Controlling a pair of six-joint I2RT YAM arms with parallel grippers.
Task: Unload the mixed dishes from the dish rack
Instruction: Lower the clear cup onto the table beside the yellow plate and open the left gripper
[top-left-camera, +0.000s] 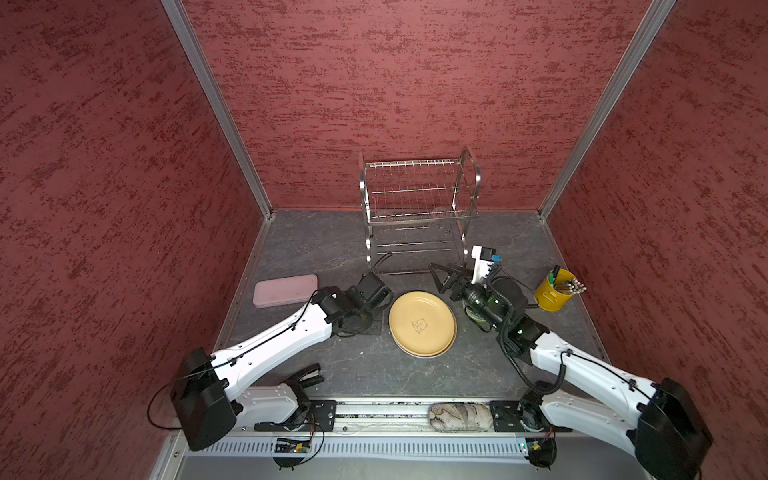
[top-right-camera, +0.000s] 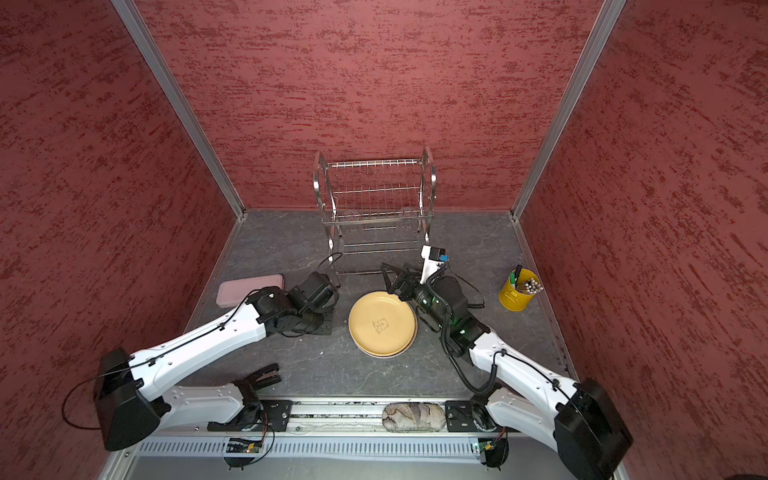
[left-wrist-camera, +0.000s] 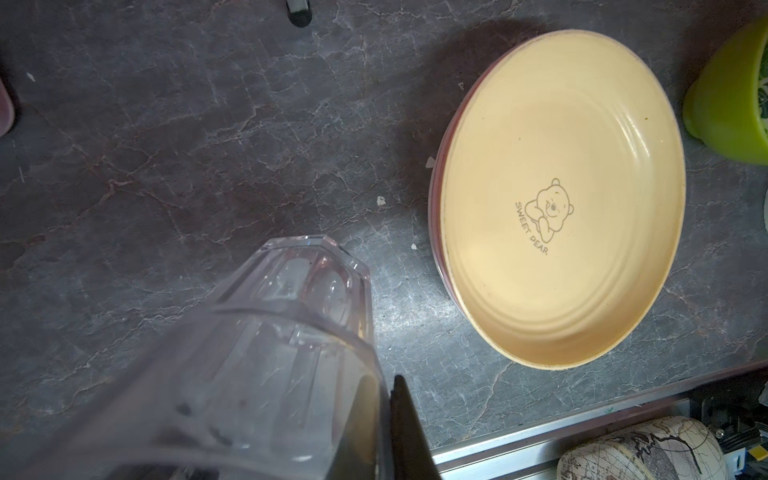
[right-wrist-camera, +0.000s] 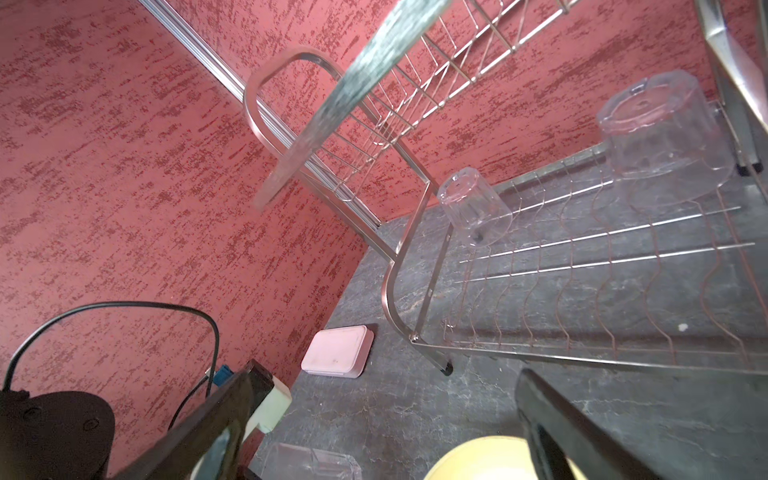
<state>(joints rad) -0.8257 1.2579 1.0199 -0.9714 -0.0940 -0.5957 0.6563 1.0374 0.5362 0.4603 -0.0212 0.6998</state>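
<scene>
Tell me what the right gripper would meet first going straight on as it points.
Probably the lower tier of the shiny two-tier steel wire dish rack, near its front corner; the open right gripper faces it, though depth is unclear.

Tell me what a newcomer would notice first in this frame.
The tan-yellow plate with its bear drawing lies flat mid-table between the two arms. Behind it the dish rack stands by the back wall, bare but for two clear tumblers upside down on its lower tier. The left gripper is closed on a third tumbler, left of the plate.
</scene>
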